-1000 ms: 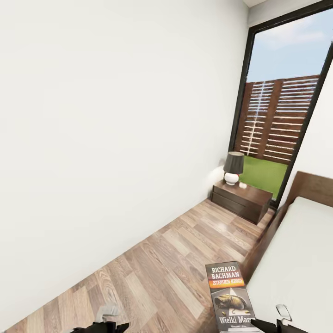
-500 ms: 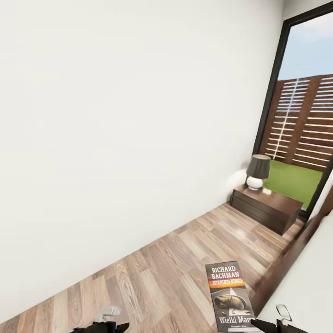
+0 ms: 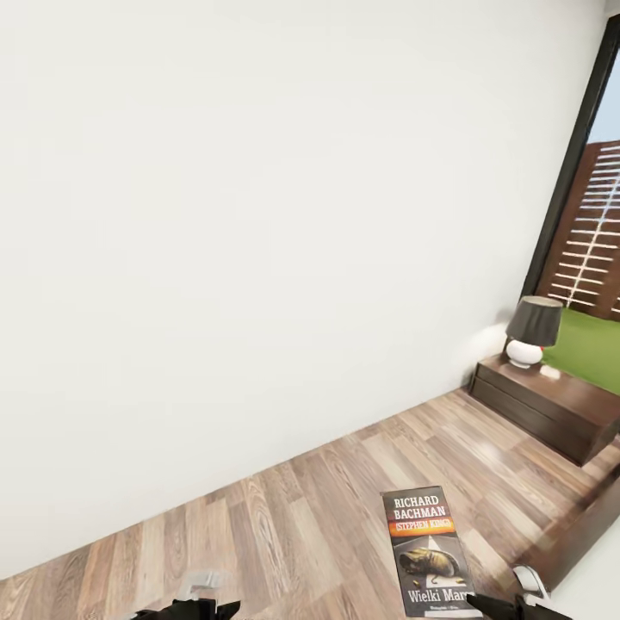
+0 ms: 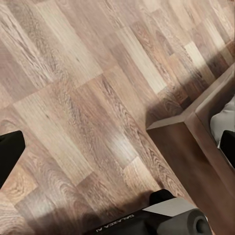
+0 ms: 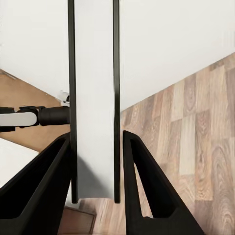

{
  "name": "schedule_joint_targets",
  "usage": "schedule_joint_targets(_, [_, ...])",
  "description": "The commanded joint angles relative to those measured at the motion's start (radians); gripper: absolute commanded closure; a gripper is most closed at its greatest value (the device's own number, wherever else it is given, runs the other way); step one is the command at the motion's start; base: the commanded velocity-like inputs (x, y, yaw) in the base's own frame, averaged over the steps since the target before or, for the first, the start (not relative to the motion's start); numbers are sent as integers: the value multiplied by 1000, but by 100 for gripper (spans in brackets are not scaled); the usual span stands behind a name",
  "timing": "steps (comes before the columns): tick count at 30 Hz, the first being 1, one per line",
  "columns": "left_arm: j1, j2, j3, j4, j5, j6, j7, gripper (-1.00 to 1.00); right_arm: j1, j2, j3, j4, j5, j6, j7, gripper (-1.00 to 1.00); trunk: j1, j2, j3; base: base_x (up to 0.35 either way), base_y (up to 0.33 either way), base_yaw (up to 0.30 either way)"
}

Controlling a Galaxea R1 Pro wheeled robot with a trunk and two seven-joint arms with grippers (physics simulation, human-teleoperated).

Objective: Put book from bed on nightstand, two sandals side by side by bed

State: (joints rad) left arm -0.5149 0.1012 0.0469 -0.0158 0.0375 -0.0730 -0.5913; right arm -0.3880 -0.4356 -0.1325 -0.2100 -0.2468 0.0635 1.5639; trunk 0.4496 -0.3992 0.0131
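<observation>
Open brown wood-plank floor (image 3: 327, 499) runs from the plain white wall (image 3: 258, 215) to the dark brown wooden bed frame (image 3: 585, 538), w/ nothing standing on it. At the far end the low dark brown wooden nightstand (image 3: 551, 409) blocks the way; its top is partly taken by a white-based lamp w/ dark shade (image 3: 531, 331), leaving free surface beside it.

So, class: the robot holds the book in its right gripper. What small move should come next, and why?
Probably keep turning the base left and roll toward the nightstand. The right gripper is clamped on the book, and the nightstand with its lamp sits far off at the view's right edge, out of reach.
</observation>
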Motion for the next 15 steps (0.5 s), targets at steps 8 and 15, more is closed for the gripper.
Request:
schedule_joint_targets(8, [-1,0,4,2,2,-1,-4,-100,0,0,-2,0,-3,7,4,100,0,-1,0,0,0,291])
schedule_joint_targets(15, [-1,0,4,2,2,-1,-4,-100,0,0,-2,0,-3,7,3,100,0,-1,0,0,0,291])
